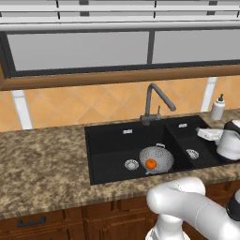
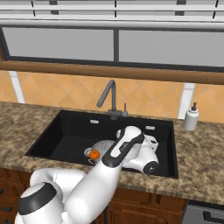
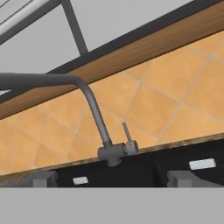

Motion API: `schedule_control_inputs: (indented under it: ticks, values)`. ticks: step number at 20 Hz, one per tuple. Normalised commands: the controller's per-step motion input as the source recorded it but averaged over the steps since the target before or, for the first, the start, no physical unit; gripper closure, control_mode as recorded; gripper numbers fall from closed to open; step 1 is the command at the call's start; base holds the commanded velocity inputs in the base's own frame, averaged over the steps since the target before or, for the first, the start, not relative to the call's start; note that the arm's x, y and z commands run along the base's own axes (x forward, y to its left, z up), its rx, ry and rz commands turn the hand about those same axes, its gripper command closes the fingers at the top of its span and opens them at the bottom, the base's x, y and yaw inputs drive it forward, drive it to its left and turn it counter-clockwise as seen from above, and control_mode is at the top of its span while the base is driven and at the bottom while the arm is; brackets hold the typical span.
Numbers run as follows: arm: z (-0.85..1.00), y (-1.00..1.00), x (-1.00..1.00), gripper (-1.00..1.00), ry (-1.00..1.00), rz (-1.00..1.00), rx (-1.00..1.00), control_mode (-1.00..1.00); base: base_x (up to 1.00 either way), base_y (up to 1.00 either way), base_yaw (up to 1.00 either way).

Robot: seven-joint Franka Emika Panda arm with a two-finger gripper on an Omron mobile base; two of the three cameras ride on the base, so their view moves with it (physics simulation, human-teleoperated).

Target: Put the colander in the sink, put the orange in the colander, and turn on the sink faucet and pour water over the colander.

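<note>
The grey colander [image 1: 156, 158] sits in the large basin of the black sink [image 1: 110, 145], near its front right corner. The orange [image 1: 151, 163] lies inside the colander [image 2: 103, 148], and also shows in the right base view [image 2: 93, 154]. The dark gooseneck sink faucet [image 1: 154, 100] stands behind the basins, with its small lever [image 3: 126, 131] upright. No water runs from its spout. My gripper [image 1: 202, 134] hovers over the smaller right basin, facing the sink faucet [image 3: 94, 111]. It is open [image 3: 114, 178], with nothing between its fingertips [image 3: 43, 178].
A white soap dispenser [image 1: 217, 108] stands on the speckled stone counter [image 1: 42, 159] at the sink's back right. Orange tiles and a window ledge [image 1: 117, 77] rise behind the faucet. Wooden cabinets run below the counter.
</note>
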Motion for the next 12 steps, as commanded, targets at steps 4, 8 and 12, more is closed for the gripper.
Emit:
schedule_control_inputs:
  ticks: [4,8,12]
  values:
    - [-0.13,0.0,0.11,-1.0,0.0,0.0,-0.01,-1.0,0.0,0.0,0.0]
    - [-0.06,0.0,0.48,-1.0,-0.01,0.0,-0.03,-1.0,0.0,0.0,0.0]
    - [-0.04,0.0,0.62,-1.0,-0.02,0.0,-0.01,-1.0,0.0,0.0,0.0]
